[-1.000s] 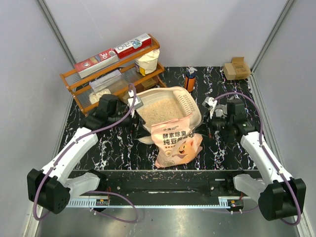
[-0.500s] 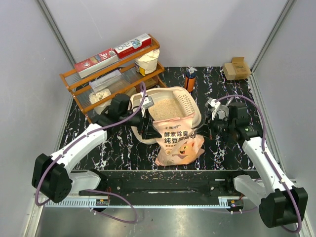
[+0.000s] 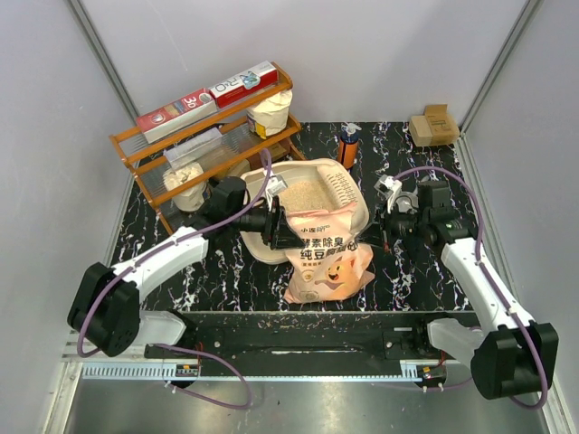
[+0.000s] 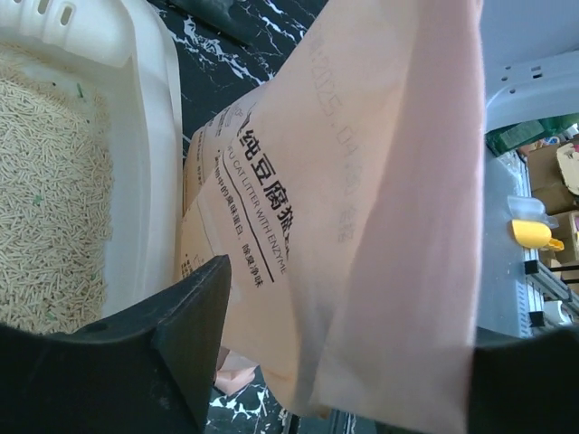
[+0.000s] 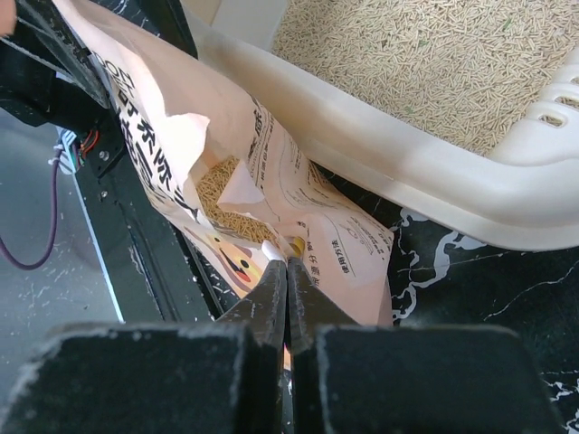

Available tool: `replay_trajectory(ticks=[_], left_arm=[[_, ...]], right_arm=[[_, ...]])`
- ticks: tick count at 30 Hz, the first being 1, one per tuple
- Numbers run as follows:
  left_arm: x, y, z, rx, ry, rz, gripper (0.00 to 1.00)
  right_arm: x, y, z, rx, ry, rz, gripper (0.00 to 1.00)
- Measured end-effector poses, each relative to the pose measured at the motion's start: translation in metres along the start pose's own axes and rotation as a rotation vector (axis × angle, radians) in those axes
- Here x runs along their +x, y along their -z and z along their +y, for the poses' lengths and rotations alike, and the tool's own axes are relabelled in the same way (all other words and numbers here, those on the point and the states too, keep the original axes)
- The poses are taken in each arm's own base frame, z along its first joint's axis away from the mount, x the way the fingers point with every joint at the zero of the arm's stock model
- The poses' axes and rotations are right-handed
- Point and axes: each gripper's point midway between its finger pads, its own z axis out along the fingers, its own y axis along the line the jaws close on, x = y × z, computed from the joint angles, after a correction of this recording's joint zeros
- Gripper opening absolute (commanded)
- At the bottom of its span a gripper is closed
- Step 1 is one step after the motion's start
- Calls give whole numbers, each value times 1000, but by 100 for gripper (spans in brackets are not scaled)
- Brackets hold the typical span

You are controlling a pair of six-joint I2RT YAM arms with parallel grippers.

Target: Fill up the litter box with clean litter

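Looking down, we see the bag (image 3: 324,258) propped on the litter box (image 3: 360,210) mid-table; only wrist views reveal the right gripper (image 5: 288,267) pinched on its edge, the left gripper (image 4: 348,307) gaping around it.

— Litter box (image 5: 425,172)?
— Cream-beige plastic, rounded rectangular, raised rim. Slotted, sieve-like end at the far right. Lying flat.
— Filled?
— Partly. Clean litter (image 3: 306,194) spread over the floor inside: pale sandy-tan, short stick-like pellets up close, a few green specks.
— And the bag (image 3: 326,258)?
— Peach-orange, dark Chinese characters, cartoon cat on the front. Propped against the near rim, top edge overlapping it. Mouth torn open, more tan pellets showing inside.
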Motion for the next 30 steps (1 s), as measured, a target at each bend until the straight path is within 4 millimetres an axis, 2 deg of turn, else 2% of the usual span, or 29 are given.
replay_trajectory(ticks=[1, 3, 8, 10, 11, 15, 20, 23, 25, 28, 29, 30], left_arm=[[-1, -1, 0, 2, 17, -1, 42], [-4, -2, -1, 9, 39, -5, 35], [-19, -3, -10, 45, 35, -26, 16], [-19, -3, -11, 56, 36, -24, 11], [-19, -3, -11, 60, 41, -21, 8], [-17, 0, -8, 66, 56, -14, 1], [-16, 5, 0, 53, 82, -11, 0], [-15, 5, 2, 52, 92, -7, 0], [-16, 5, 3, 54, 96, -4, 0], [-16, 5, 4, 53, 99, -2, 1], [-16, 5, 4, 52, 100, -2, 9], [-16, 5, 4, 52, 100, -3, 26]], right_arm=[[-1, -1, 0, -9, -4, 1, 0], [-1, -3, -1, -27, -11, 5, 2], [-2, -5, 0, -63, -2, 4, 18], [-3, -6, 1, -78, 5, 0, 24], [-3, -7, 1, -87, 9, -4, 31], [-1, -10, 5, -132, 5, -14, 39], [6, -12, 9, -172, -7, -14, 41], [7, -14, 11, -197, -18, -18, 33], [8, -15, 10, -216, -46, -20, 23], [7, -17, 9, -247, -97, -23, 18], [7, -17, 9, -255, -117, -23, 17], [7, -17, 9, -264, -134, -24, 15]])
